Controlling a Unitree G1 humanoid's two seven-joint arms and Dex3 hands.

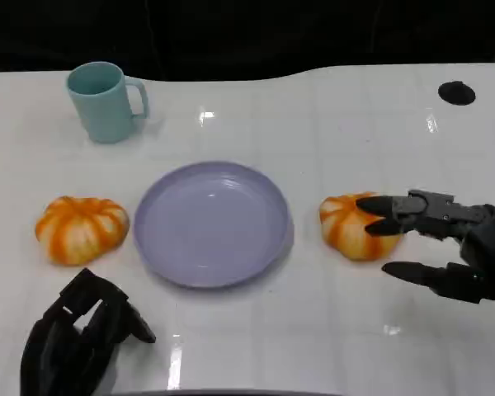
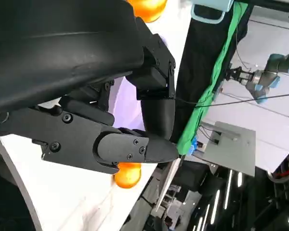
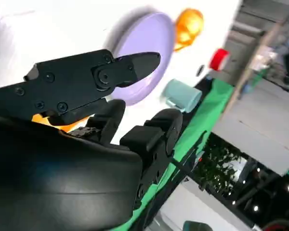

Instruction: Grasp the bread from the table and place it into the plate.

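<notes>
A: Step in hand, by my read: reach and grasp. The right hand [image 1: 441, 243] sits at the right edge of the head frame, fingers spread, upper fingers held over the top of the nearer round orange-and-white ribbed bread roll [image 1: 356, 225], thumb low and apart below it. Not closed on it yet.

B: Contact?

A: Upper fingertips look to hover above the crust; the head view is too coarse there to be sure. Nothing is lifted; the roll rests on the glossy white table [image 1: 330, 115], just right of the shallow round lavender plastic plate [image 1: 211, 223].

B: Left hand?

A: Lower left of frame, the left hand [image 1: 81, 334] lies with fingers curled in, holding nothing. A second striped orange roll [image 1: 82, 228] lies left of the plate, just above that hand.

B: Next move calls for?

A: Closing the thumb under the roll's lower flank, then a lift over the raised rim and a short carry left. The loaf is domed and lobed, likely soft; the grip should be gentle.

B: Other items?

A: A pale teal smooth ceramic-looking mug [image 1: 105, 101] stands upper left, well apart.
</notes>
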